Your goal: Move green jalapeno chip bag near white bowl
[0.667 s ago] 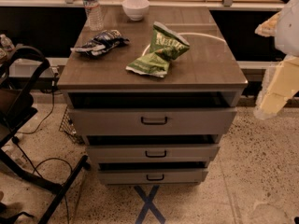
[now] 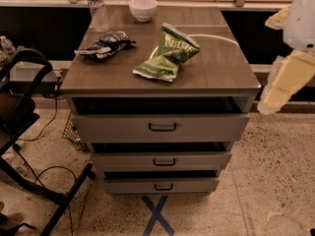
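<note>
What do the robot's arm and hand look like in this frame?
A rounded white arm shell at the right edge, and below it a pale cream, blocky, tapering hand, out beside the cabinet. No cables or markings are visible.

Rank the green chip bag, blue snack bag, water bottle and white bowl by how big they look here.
1. green jalapeno chip bag
2. blue snack bag and water bottle: too close to call; the bottle sits farther back, top cut off
3. white bowl
The claw hangs right of the cabinet.

blurred pincer, partly off right edge
</note>
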